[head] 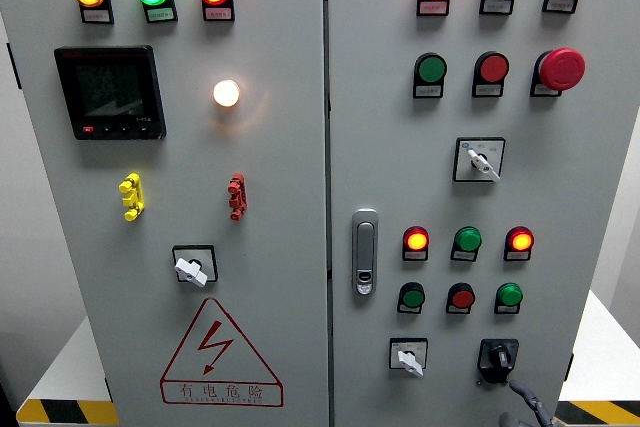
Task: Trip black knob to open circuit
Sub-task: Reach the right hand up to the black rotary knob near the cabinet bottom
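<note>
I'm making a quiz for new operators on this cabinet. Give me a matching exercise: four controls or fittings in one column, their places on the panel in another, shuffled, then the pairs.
Things:
1. black knob
2. red mushroom button
3. black display unit
4. warning triangle

Places:
A. upper left of the left door
B. bottom of the left door
C. lower right of the right door
D. upper right of the right door

Pairs: 1-C, 2-D, 3-A, 4-B

A robot hand shows just below the black knob at the bottom edge, not yet on it.
</note>
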`<control>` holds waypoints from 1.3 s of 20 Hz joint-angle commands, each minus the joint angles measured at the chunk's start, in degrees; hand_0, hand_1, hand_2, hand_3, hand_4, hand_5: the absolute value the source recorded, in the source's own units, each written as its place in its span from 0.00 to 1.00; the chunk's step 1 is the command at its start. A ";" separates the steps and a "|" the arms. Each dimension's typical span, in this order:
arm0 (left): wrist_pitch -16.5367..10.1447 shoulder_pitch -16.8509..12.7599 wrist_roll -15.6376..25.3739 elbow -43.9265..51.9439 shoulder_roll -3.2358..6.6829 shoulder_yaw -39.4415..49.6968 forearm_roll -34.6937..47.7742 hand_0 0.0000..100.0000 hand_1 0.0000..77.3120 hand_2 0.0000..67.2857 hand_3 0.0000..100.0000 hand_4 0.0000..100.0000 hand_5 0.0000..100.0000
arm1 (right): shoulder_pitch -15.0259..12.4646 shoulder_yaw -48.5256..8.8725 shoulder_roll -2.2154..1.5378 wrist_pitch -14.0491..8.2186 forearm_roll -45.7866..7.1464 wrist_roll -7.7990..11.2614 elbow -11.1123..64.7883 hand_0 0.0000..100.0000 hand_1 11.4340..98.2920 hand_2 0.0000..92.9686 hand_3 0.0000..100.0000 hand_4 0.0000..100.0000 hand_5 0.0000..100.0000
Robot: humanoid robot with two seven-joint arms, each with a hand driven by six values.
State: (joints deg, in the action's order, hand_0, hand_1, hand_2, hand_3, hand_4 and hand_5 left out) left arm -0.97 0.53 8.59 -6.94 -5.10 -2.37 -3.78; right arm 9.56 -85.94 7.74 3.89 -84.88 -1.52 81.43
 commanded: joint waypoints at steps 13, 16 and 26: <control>0.00 0.00 0.02 0.00 0.00 0.00 0.00 0.00 0.04 0.19 0.21 0.07 0.02 | 0.90 0.95 0.34 -0.02 0.07 -0.68 0.40 0.83 0.42 0.04 0.84 0.82 0.98; 0.00 0.00 -0.07 0.00 0.00 0.00 0.00 0.00 0.04 0.19 0.21 0.07 0.02 | 0.90 1.04 0.34 -0.02 0.07 -0.68 0.40 0.84 0.42 0.04 0.84 0.82 0.99; 0.00 0.00 0.02 0.00 0.00 0.00 0.00 0.00 0.04 0.19 0.21 0.07 0.02 | 0.81 2.36 0.34 -0.02 0.15 -1.47 1.19 0.85 0.40 0.05 0.86 0.83 1.00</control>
State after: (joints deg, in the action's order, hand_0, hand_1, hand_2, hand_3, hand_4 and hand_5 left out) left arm -0.97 0.53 8.59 -6.94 -5.13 -2.37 -3.78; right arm 10.32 -83.63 8.09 3.89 -84.73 -2.92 82.45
